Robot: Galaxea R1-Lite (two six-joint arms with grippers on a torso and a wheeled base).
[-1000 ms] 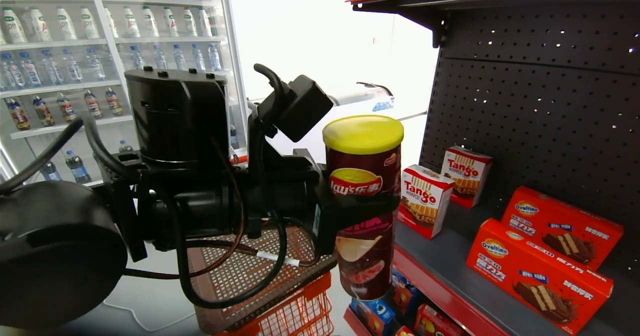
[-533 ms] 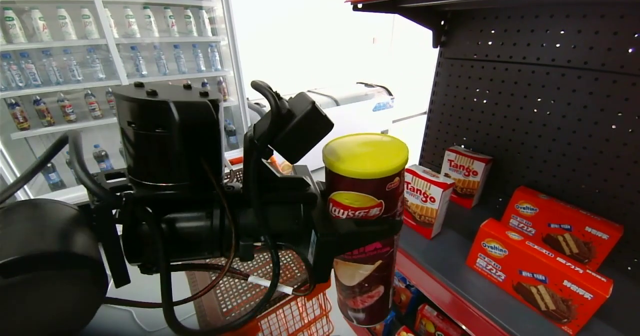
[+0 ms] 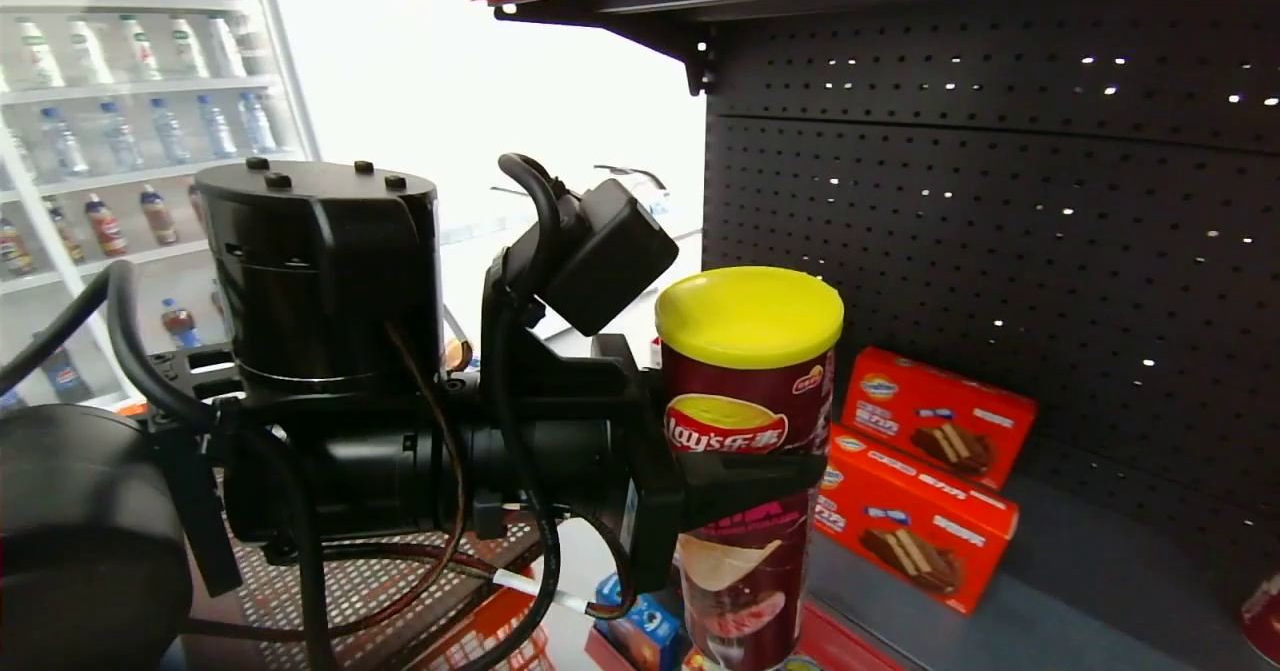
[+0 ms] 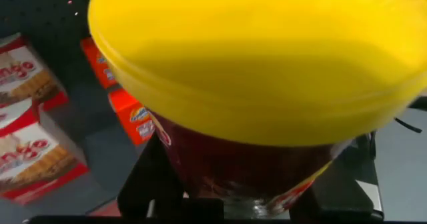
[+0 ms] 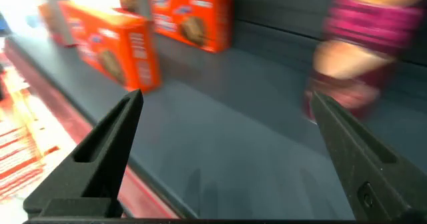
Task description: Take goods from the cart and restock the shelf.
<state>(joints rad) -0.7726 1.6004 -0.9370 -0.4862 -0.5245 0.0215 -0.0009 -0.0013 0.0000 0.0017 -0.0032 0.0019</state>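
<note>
Orange boxes (image 3: 935, 421), two; one can (image 3: 750, 401) in left gripper (image 3: 750, 476), maybe another can (image 5: 363, 51).

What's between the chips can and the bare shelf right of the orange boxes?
The two orange boxes. The left tool holds the chips can upright in front of the shelf. The orange boxes stand beyond it, and bare grey shelf lies open to their right. A second can stands at the far right, past that gap.

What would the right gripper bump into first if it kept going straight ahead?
Probably the bare grey shelf board, between the orange boxes and a blurred reddish can. The open right gripper aims into that gap; depth is hard to judge.
</note>
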